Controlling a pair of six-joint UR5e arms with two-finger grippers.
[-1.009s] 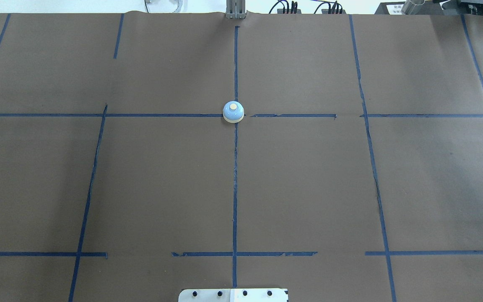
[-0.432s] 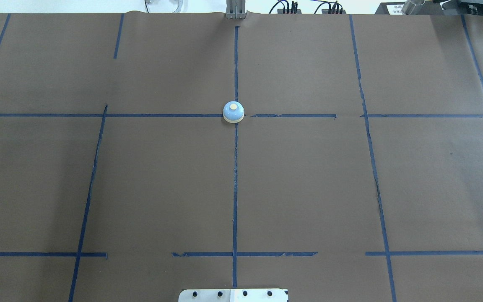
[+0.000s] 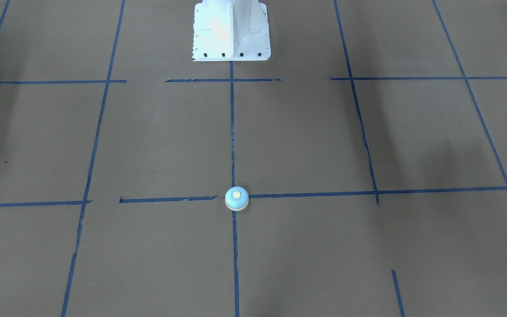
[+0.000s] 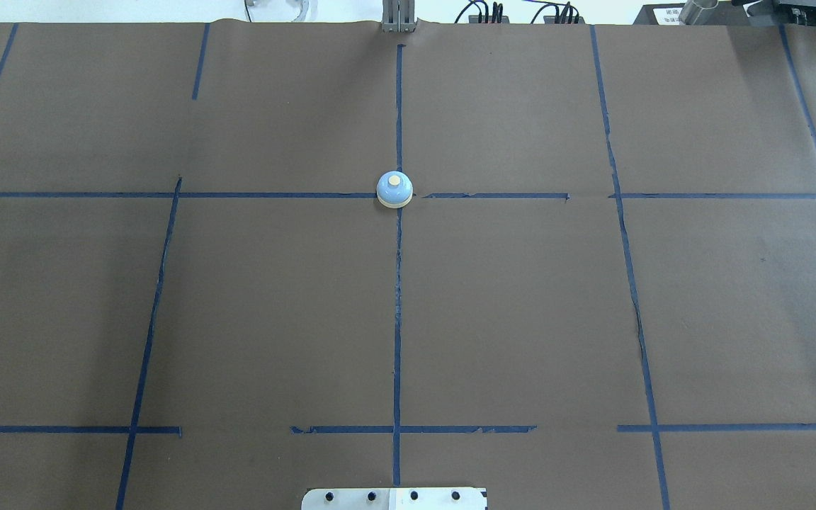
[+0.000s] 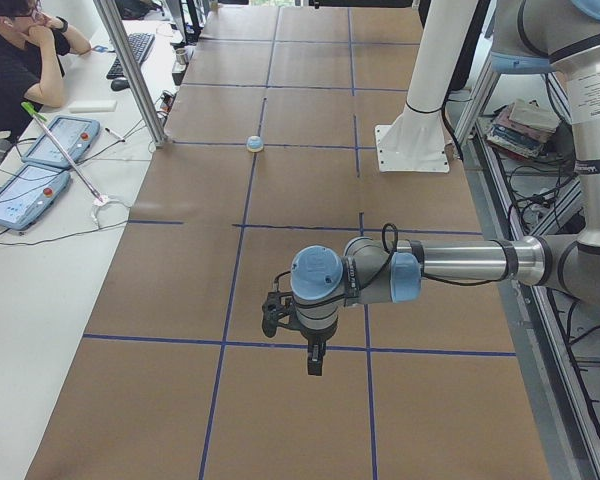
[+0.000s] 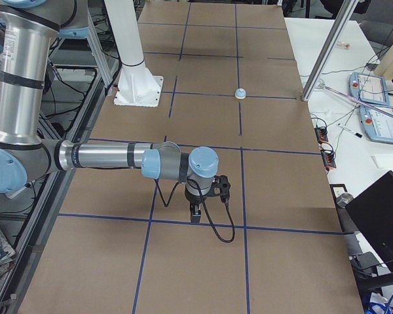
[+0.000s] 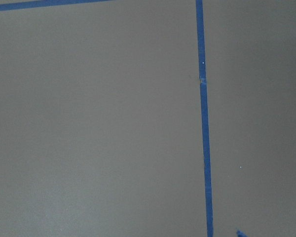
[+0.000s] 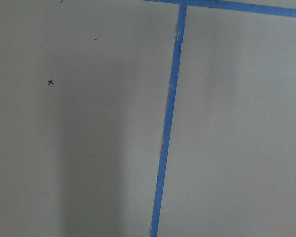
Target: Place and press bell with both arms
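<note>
The light-blue bell [image 4: 394, 190] with a cream button stands alone at the crossing of the blue tape lines; it also shows in the front view [image 3: 236, 199], the left view [image 5: 254, 144] and the right view [image 6: 241, 93]. Neither arm is near it. My left gripper [image 5: 315, 358] hangs well above the table's left end, far from the bell. My right gripper [image 6: 196, 213] hangs well above the right end. Both show only in the side views, so I cannot tell whether they are open or shut. The wrist views show only brown paper and tape.
The white pedestal [image 3: 231, 31] stands at the robot's side of the table. Brown paper with blue tape lines [image 4: 397, 319] covers the table. An operator [image 5: 20, 55], tablets [image 5: 60, 140] and a metal post [image 5: 130, 70] are on the far side.
A black gripper tip at the overhead view's right edge one second ago has left that view. The bell has not moved.
</note>
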